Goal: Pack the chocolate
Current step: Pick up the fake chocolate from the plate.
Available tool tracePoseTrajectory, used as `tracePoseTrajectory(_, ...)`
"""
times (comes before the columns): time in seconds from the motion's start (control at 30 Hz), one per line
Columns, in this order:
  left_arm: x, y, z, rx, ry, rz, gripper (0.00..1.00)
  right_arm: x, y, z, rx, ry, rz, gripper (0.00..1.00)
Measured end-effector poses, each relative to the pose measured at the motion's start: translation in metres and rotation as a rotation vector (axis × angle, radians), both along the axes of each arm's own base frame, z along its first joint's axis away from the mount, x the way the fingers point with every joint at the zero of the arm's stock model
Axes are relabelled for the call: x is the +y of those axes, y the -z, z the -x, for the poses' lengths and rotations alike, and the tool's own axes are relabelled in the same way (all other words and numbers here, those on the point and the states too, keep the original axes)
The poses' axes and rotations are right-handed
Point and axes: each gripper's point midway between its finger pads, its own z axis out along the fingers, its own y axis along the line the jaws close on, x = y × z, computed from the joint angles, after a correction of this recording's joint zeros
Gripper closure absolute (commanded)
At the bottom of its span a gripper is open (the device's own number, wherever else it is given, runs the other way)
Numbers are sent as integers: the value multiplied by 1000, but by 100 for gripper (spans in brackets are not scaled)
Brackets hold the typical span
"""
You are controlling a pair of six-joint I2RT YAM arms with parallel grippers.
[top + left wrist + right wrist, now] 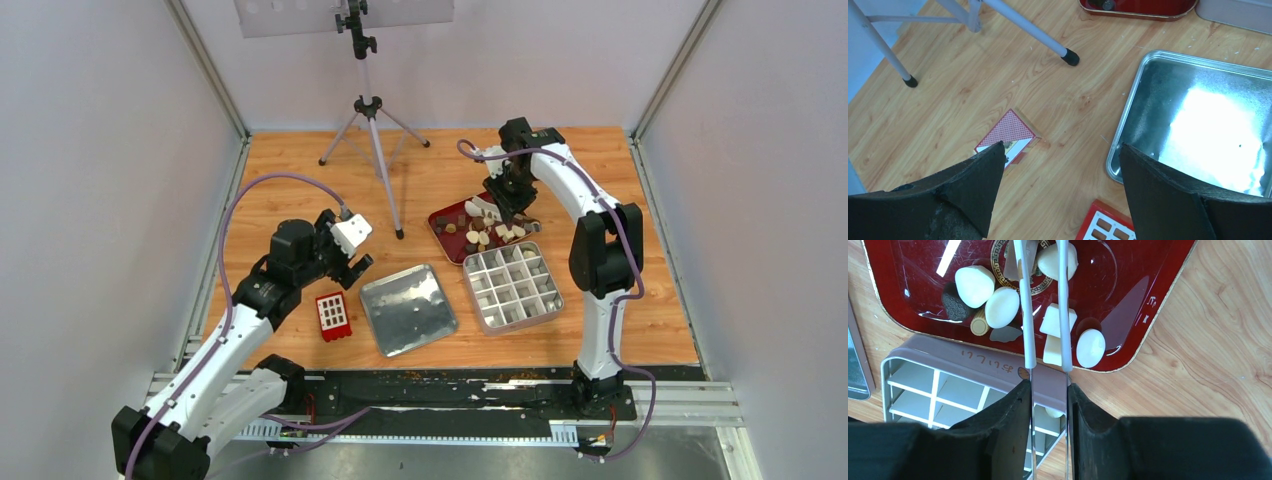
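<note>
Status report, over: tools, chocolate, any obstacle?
Left tool open, holding nothing. Right tool shut on tongs, tips over chocolate in red tray. Nothing blocks the divided box.

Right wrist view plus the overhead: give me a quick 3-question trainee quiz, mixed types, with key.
1. True or false: the left gripper has its jaws clamped on something.
2. What does the right gripper hold? A) tongs B) a spoon C) nothing
3. Fill in: the loose chocolate pieces lie in the ___ tray.

Key: 1 false, its jaws stand open and empty. 2 A. 3 red.
</note>
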Motion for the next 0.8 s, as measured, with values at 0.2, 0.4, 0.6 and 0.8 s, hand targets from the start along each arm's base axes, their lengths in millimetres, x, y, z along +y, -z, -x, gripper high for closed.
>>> tracePoseTrajectory(0.2, 1, 0, 0, 0, -3, 2, 8, -1, -1, -1, -7, -4, 7, 82)
tracePoseTrajectory(0.4, 0, -1, 0, 2, 0, 13, 8, 1, -17, -2, -41, -11, -13, 83)
tracePoseTrajectory(0.6, -2, 3, -2, 17, -4, 19, 8, -3, -63, 18, -129, -20, -56, 83)
tracePoseTrajectory(0.8, -3, 9, -3, 40, -5, 11, 8, -16, -84, 63, -143, -34, -64, 83)
